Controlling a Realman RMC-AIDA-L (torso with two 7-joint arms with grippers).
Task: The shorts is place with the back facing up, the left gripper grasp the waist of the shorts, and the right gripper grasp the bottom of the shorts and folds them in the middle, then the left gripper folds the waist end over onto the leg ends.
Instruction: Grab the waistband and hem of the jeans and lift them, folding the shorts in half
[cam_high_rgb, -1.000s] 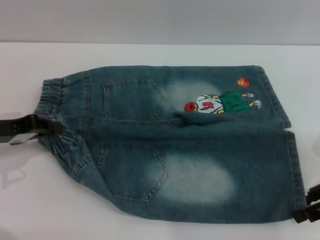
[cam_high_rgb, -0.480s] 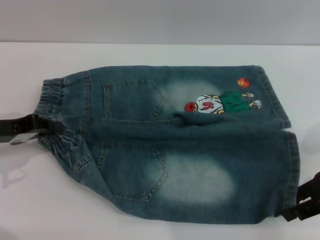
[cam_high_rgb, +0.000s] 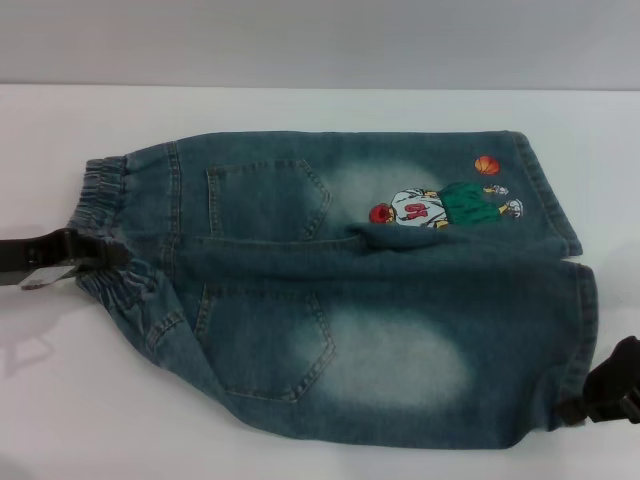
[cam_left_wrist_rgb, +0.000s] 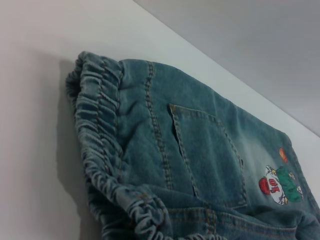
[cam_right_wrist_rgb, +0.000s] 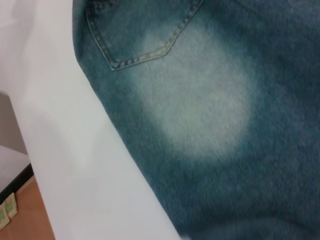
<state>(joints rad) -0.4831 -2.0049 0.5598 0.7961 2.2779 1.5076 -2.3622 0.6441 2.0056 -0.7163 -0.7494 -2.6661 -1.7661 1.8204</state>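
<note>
Shorts (cam_high_rgb: 340, 290) lie back side up on the white table (cam_high_rgb: 300, 110), both patch pockets showing, waist (cam_high_rgb: 105, 225) toward the robot's left and the leg ends (cam_high_rgb: 575, 300) toward its right; the cartoon print (cam_high_rgb: 440, 203) sits on the far leg. The left gripper (cam_high_rgb: 75, 258) is at the middle of the gathered elastic band, its black fingers against the puckered fabric, apparently clamped on it; the near half of the band bunches and lifts beside it. The right gripper (cam_high_rgb: 590, 405) is at the near corner of the hem, touching the denim, which curls upward there, consistent with a pinch closing on the edge, though its finger gap is not visible. One hold at each end suits lifting the near leg across onto the far one. Judged stage: left grasp set, right gripper still closing, lengthwise fold not yet made. Risk: thick hem slipping from the right-hand hold.
</note>
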